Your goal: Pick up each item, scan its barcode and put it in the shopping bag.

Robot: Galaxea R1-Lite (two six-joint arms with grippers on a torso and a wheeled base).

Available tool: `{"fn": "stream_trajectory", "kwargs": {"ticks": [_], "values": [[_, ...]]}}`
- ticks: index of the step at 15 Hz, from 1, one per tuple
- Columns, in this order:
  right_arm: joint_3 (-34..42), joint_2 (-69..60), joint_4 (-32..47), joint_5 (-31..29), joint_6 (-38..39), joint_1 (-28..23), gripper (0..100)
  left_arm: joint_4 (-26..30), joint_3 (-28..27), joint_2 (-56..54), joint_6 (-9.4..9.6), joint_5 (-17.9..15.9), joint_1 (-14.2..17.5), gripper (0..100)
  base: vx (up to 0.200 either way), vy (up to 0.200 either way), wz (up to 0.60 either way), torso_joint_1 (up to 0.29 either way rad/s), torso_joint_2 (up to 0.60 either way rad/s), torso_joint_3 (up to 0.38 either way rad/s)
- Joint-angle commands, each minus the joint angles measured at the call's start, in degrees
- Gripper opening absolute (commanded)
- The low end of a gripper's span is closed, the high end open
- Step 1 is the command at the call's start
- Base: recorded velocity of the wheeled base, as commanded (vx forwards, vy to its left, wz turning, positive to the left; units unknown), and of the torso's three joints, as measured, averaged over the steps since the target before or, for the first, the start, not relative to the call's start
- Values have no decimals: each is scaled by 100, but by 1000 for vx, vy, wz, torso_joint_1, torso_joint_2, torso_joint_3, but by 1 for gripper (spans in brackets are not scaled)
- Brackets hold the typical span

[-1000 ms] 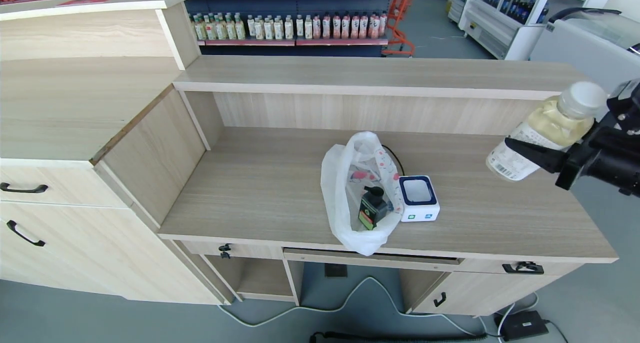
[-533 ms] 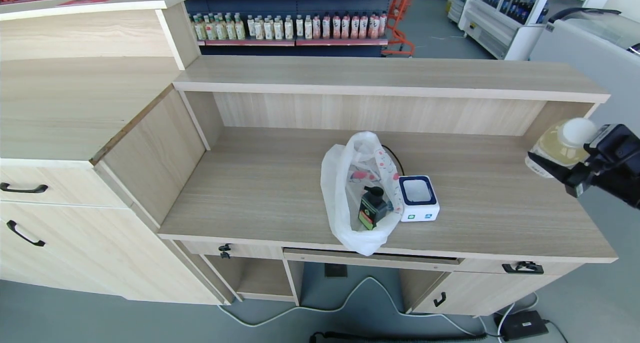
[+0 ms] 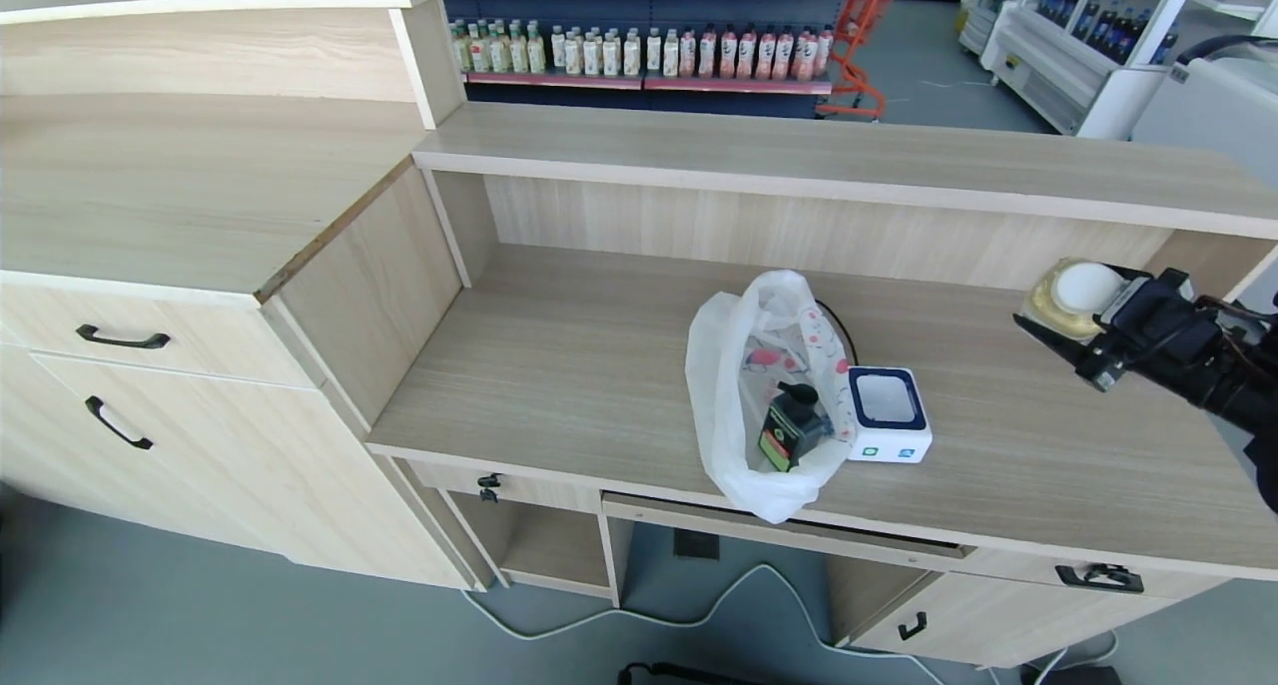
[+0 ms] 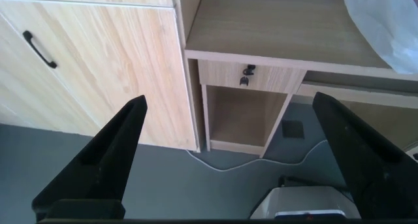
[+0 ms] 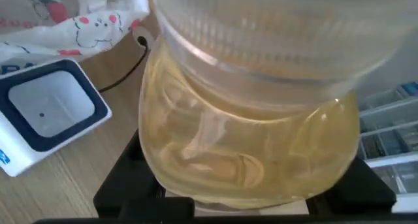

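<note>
My right gripper (image 3: 1066, 318) is shut on a clear bottle of pale yellow drink (image 3: 1076, 294) with a white cap, held cap-up over the right end of the wooden counter (image 3: 579, 365). In the right wrist view the bottle (image 5: 255, 126) is close up, with the white scanner (image 5: 49, 116) and the shopping bag (image 5: 78, 18) beyond it. The white plastic shopping bag (image 3: 744, 385) lies open mid-counter with a dark pump bottle (image 3: 792, 433) inside. The blue-topped white scanner (image 3: 887, 417) stands against the bag's right side. My left gripper (image 4: 225, 159) hangs open and empty, well above counter height, just out past the counter's front edge.
A raised ledge (image 3: 799, 156) runs along the counter's back, and a taller cabinet with drawers (image 3: 150, 296) stands to the left. A black cable (image 3: 834, 316) leads behind the bag. Bare counter lies left of the bag and between the scanner and the held bottle.
The head camera has shifted. My right gripper has brought the bottle down from a high, tilted pose to cap-up, lower over the counter's right end and closer to the scanner.
</note>
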Motion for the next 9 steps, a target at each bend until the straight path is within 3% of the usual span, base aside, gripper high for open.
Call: {"fn": "stream_trajectory", "kwargs": {"ticks": [1, 9], "values": [[-151, 419, -48, -4, -112, 126, 0, -1, 0, -2, 0, 0, -2, 100, 0, 0, 0, 0, 0, 0], [-239, 1491, -769, 321, -701, 504, 0, -1, 0, -2, 0, 0, -2, 100, 0, 0, 0, 0, 0, 0]]}}
